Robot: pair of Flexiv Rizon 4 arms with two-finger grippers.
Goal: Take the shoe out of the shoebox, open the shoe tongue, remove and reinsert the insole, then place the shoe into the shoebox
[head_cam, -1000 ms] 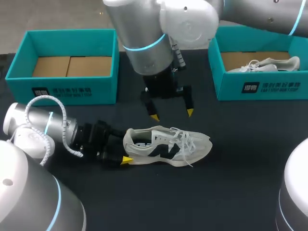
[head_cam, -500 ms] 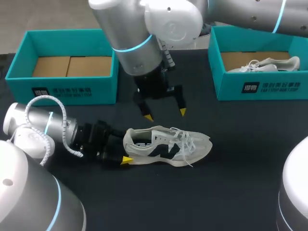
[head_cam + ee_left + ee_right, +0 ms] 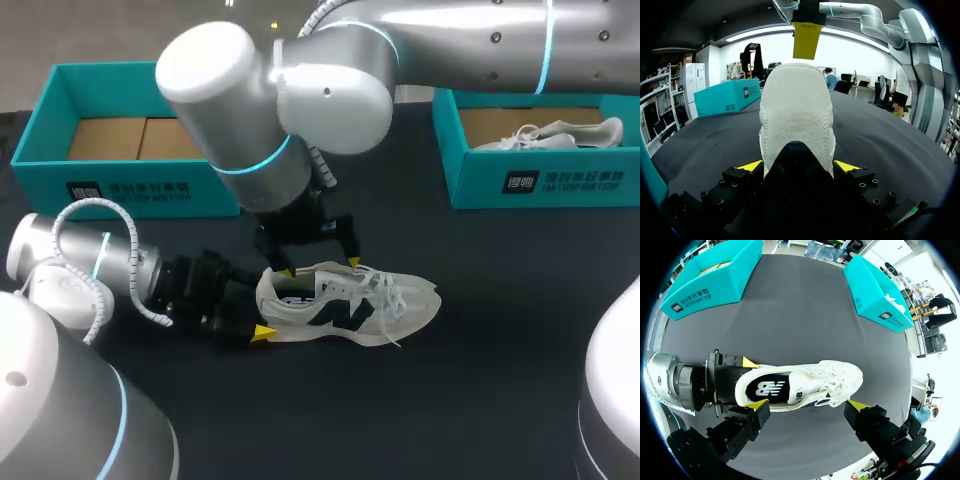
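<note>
1. Left end effector [image 3: 798, 166]: you are seeing its two yellow-tipped fingers pressing the heel of the shoe [image 3: 796, 115] from both sides, clamping it low over the bench [image 3: 480, 360].

2. Right end effector [image 3: 807, 406]: its fingers are standing wide apart and gripping nothing. It is hanging just above the shoe's opening, and you cannot tell whether a tip is touching the collar.

3. Shoe: pale cream with a dark side marking and white laces. It is sitting upright on its sole on the bench, outside both boxes, heel toward your left arm and toe toward your right. A dark insole [image 3: 767, 388] is showing inside the opening.

4. Left shoebox [image 3: 150, 185]: teal and open, showing a brown cardboard floor.

5. Right shoebox [image 3: 540, 185]: teal and open, holding a second pale shoe [image 3: 545, 135].
</note>
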